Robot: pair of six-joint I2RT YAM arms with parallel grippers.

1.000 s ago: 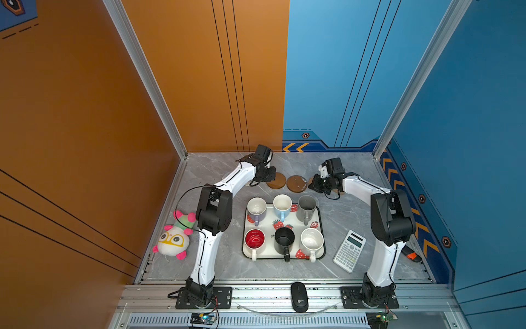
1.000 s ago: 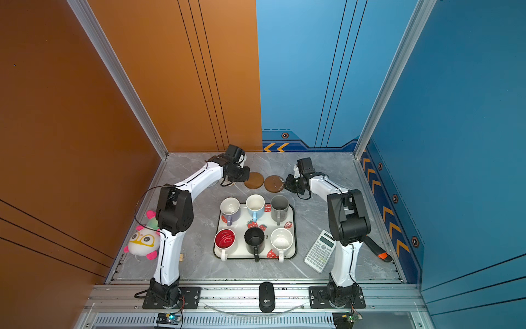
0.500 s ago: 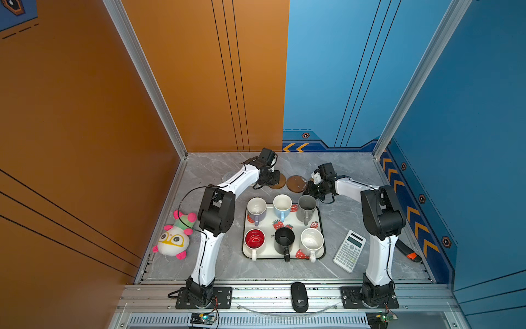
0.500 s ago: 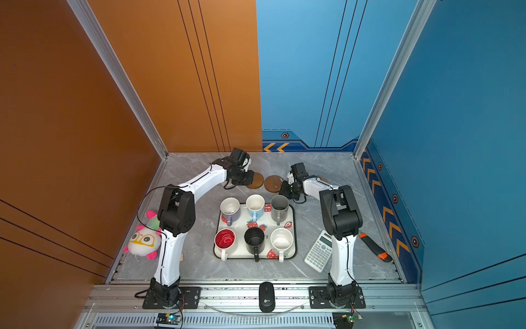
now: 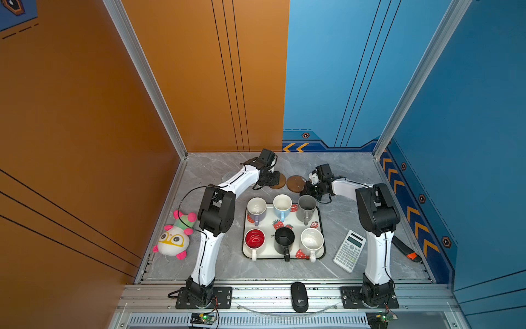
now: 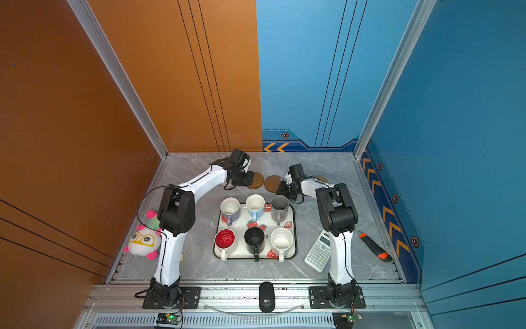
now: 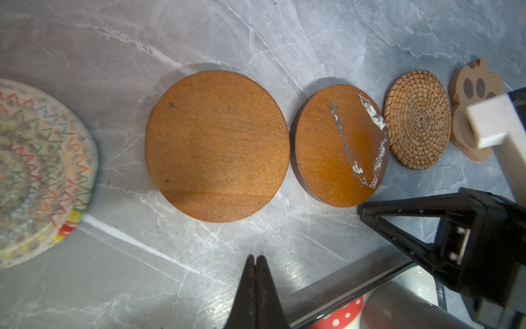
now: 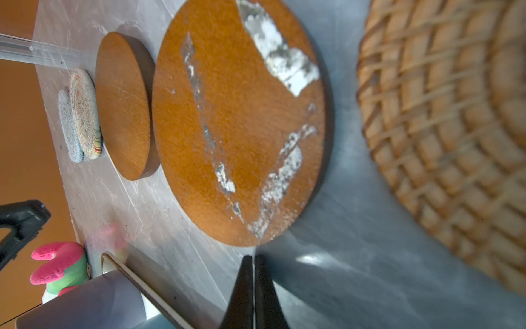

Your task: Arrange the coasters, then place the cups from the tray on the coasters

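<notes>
Five coasters lie in a row in the left wrist view: cream woven (image 7: 39, 171), plain wooden disc (image 7: 216, 145), scuffed wooden disc (image 7: 338, 145), rattan (image 7: 417, 119) and paw (image 7: 469, 94). A grey-blue woven coaster (image 8: 67, 125) lies beyond the cream one. My left gripper (image 7: 255, 257) is shut and empty, just on the tray side of the plain disc (image 5: 280, 181). My right gripper (image 8: 252, 256) is shut and empty, its tips close to the scuffed disc's (image 5: 296, 183) edge. The tray (image 5: 296, 225) holds several cups, among them lavender (image 5: 256, 209), black (image 5: 284, 237) and speckled (image 5: 312, 240).
A plush toy (image 5: 175, 236) lies left of the left arm. A calculator (image 5: 349, 250) sits right of the tray, and a box cutter (image 5: 404, 250) lies near the right wall. A black mouse (image 5: 299, 296) rests on the front rail.
Both grippers have moved inward toward the two wooden discs, the left one rightward and the right one leftward and nearer the tray. Both stay shut. The cups have not moved.
</notes>
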